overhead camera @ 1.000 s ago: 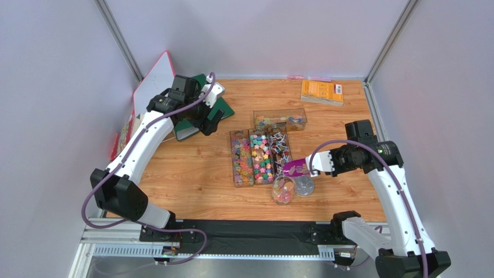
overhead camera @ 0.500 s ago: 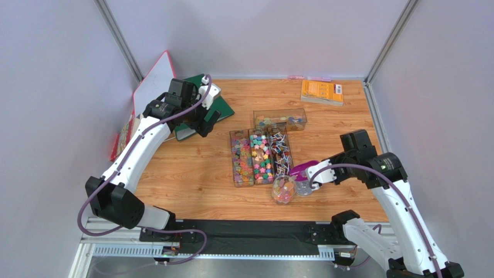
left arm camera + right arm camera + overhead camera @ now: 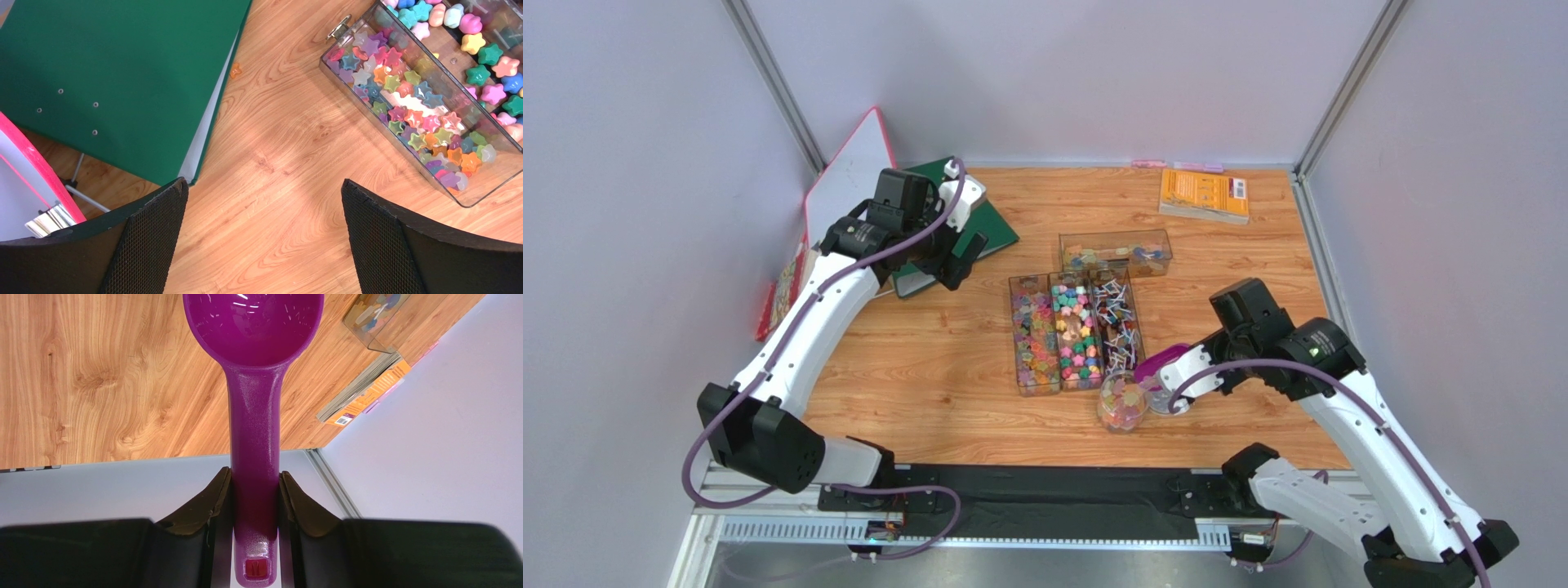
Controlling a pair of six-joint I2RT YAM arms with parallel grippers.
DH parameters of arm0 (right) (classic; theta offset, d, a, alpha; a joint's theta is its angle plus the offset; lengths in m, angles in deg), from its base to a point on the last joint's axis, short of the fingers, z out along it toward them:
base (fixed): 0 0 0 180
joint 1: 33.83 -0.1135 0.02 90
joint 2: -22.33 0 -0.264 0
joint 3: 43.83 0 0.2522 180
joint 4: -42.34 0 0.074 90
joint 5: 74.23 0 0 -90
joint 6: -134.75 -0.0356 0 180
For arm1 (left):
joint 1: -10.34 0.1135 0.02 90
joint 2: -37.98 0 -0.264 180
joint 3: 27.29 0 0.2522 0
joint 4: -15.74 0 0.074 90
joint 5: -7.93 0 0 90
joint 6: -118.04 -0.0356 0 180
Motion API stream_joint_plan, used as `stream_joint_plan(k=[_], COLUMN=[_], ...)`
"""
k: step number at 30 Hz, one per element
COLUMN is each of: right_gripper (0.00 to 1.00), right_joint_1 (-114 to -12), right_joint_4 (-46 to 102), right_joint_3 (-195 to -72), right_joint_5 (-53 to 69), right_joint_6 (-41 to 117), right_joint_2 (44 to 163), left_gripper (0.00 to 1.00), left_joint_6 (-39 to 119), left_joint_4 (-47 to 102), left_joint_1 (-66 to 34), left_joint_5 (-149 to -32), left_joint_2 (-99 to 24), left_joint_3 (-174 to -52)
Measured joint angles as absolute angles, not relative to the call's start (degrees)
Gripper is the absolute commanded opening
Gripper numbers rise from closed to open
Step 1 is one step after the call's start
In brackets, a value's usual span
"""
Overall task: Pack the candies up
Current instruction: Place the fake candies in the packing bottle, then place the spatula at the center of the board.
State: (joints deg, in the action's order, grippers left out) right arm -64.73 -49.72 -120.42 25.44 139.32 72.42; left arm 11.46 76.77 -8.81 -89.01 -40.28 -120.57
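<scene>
My left end effector (image 3: 263, 202) hangs spread wide and empty above the tabletop (image 3: 276, 153), beside a green folder (image 3: 110, 79). The candies (image 3: 1069, 331) fill the clear trays (image 3: 1020, 382) at centre, with more in a small cup (image 3: 1122, 402). They look light, hard and slippery, so scooping should beat pinching. My right end effector (image 3: 255, 478) pinches the purple scoop (image 3: 253, 331) by its handle.

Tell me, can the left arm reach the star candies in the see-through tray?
Probably yes. The left gripper is open above the bare table, and the star candies lie in the clear tray just beside it, with nothing between. Whether a lid covers the tray, I cannot tell.
</scene>
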Motion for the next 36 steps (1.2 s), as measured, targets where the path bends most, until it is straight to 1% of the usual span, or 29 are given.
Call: stream_joint_plan(k=[7,11,14,16,18,19,21,22,23,24,25,27,28,32,36], right_gripper=[0.0,0.0,0.0,0.0,0.0,0.0,0.0,0.0,0.0,0.0,0.0,0.0,0.0,0.0,0.0], right_joint_1=[-67.5,-67.42,-64.33,-58.56,-52.31,-48.9,-42.06,-39.02,-35.61,-32.88,-29.98,-24.84,-23.13,-17.54,-15.73], right_joint_4=[-49.55,-49.61,-49.59,-49.46,-49.5,-49.5,-48.56,-47.95,-47.03,-46.14,-45.37,-43.51,-42.68,-38.73,-33.77], right_joint_3=[-120.42,-120.57,-121.53,-122.1,-122.14,-122.12,-122.14,-122.21,-122.27,-122.47,-122.93,-124.37,-125.12,-128.31,-130.4], right_joint_5=[27.76,28.31,27.1,25.57,23.94,22.86,20.63,19.59,17.99,16.55,15.41,12.39,11.54,7.28,4.42], right_joint_6=[136.63,132.24,127.87,124.02,120.63,118.62,114.27,112.46,110.38,108.57,106.75,102.86,101.2,93.38,86.58], right_joint_2=[74.15,75.2,76.83,78.28,79.83,80.88,83.81,85.27,87.37,89.69,92.16,97.82,100.22,109.47,117.42], left_gripper=[1.0,1.0,1.0,0.98,0.89,0.83,0.79,0.68,0.64,0.63,0.52,0.38,0.0,0.0,0.0], left_joint_6=[11.42,11.44,11.49,11.88,12.49,12.82,12.93,12.8,12.32,12.01,10.9,9.56,8.91,6.81,6.68], left_joint_4=[76.79,76.83,76.99,77.56,78.3,78.56,78.8,78.89,78.78,78.58,78.61,78.98,79.52,81.4,83.02], left_joint_1=[-8.81,-8.81,-8.81,-8.81,-8.81,-8.81,-9.05,-9.62,-10.67,-11.9,-14.17,-17.82,-19.41,-22.69,-24.88], left_joint_5=[-87.5,-85.23,-83.41,-83.11,-83.52,-84.03,-84.97,-84.92,-84.35,-83.81,-82.82,-82.78,-83.17,-86.56,-92.29], left_joint_2=[-40.13,-40.1,-40.1,-40.13,-40.13,-40.13,-40.13,-40.1,-39.95,-39.71,-39.47,-39.43,-39.43,-38.77,-36.93], left_joint_3=[-120.57,-120.57,-120.6,-120.6,-120.6,-120.6,-120.53,-120.31,-119.55,-118.5,-116.75,-113.62,-112.14,-107.18,-103.09])
